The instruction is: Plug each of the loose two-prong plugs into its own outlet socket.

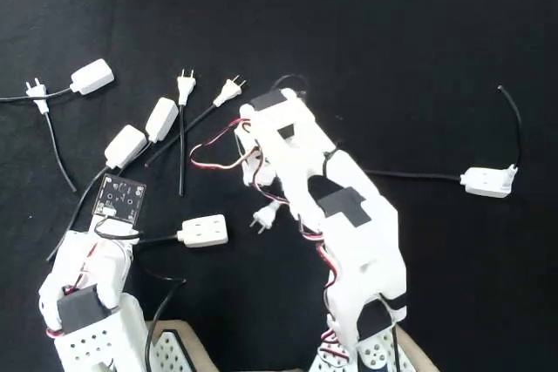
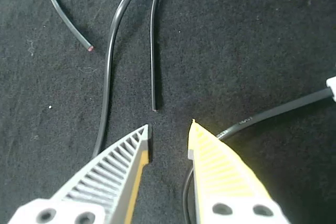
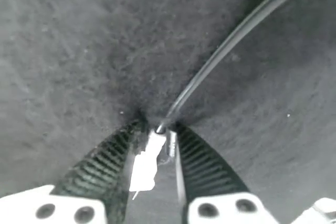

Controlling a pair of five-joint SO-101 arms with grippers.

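Black cloth (image 1: 418, 58) covers the table, and every item lies loose on it.

Near field: the left gripper (image 2: 169, 127) hangs low over the cloth. Its jaws stand a narrow gap apart with nothing between them. A cable (image 2: 273, 111) runs just beside its yellow finger. The near socket (image 1: 202, 231) lies face up just beyond that arm.

Middle field: the right gripper (image 3: 157, 127) is closed on a plug (image 3: 144, 166), pinching the white body, with the lead running away past the fingertips. In the high view this plug sits under the right arm, near the near socket but apart from it.

Far field: twin sockets (image 1: 161, 118) lie side by side at left. Two spare plugs (image 1: 186, 86) lie just past them, prongs pointing away from you. A left socket (image 1: 91, 76) and a right socket (image 1: 486, 182) sit well apart at the edges.

Assessment of handling:
- The plug looks light, small and hard, with smooth faces, so it may twist in the grip.
- Hold it across the flat sides of the body, behind the prongs. Never hold it by the prongs or the lead.
- The lead appears springy and is likely to pull the plug off line.
- The sockets look light and nothing fixes them down, so expect them to slide under an insertion push.
- Brace the socket body with your free left gripper, clear of the holes.
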